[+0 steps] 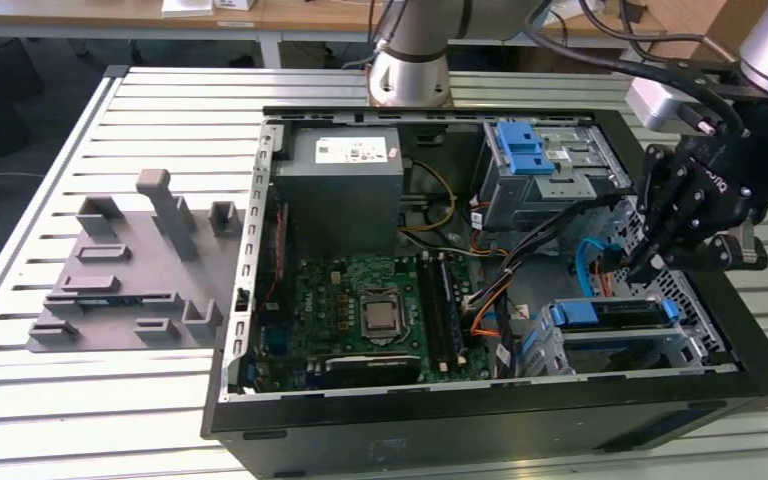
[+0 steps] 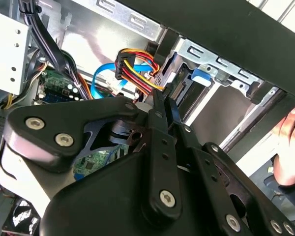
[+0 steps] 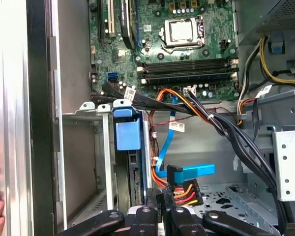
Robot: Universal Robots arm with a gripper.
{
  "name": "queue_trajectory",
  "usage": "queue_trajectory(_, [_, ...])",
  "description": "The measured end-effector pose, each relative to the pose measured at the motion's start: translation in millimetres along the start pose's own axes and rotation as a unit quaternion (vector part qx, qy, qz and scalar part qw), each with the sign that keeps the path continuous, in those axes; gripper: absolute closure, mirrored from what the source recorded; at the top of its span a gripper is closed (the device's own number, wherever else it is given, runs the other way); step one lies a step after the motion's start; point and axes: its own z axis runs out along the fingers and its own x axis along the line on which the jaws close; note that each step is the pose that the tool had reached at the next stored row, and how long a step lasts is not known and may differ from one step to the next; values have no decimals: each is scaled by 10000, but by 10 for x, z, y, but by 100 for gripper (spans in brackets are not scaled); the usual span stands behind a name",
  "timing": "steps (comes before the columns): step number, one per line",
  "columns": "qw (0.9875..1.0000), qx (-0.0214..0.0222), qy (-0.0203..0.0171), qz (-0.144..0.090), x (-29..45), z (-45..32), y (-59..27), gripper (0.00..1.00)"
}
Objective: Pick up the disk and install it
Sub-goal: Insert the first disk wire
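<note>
**Hovering over the drive bay, disk already seated**

Hanging at the right of the exterior view, our gripper sits over the open computer case, just above the drive cage. We see the disk lower right in that frame, lying in the cage with its blue carrier edge facing the motherboard. In the first wrist view the disk stands edge-on, left of centre, beside an empty slot. Fingers stay slightly apart in the second wrist view, pinched on something thin. At that frame's right edge, a person's hand rests outside the case.
</note>
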Motion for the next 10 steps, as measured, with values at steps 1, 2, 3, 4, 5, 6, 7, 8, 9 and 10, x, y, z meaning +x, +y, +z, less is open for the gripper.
queue_trajectory(1, [10000,28,-10,-3,2,1,5,83])
queue_trajectory(2, [10000,55,-23,-6,5,2,11,83])
queue_trajectory(3, [10000,81,-46,-8,7,2,20,83])
queue_trajectory(4, [9999,97,-78,-10,9,5,26,83])
queue_trajectory(5, [9999,107,-116,-14,11,8,31,83])
queue_trajectory(6, [9998,113,-153,-19,17,11,34,83])
queue_trajectory(7, [9998,117,-181,-23,27,15,36,83])
queue_trajectory(8, [9997,119,-194,-27,44,18,37,83])
queue_trajectory(9, [9997,121,-203,-30,64,23,38,83])
queue_trajectory(10, [9997,125,-209,-34,87,26,39,83])
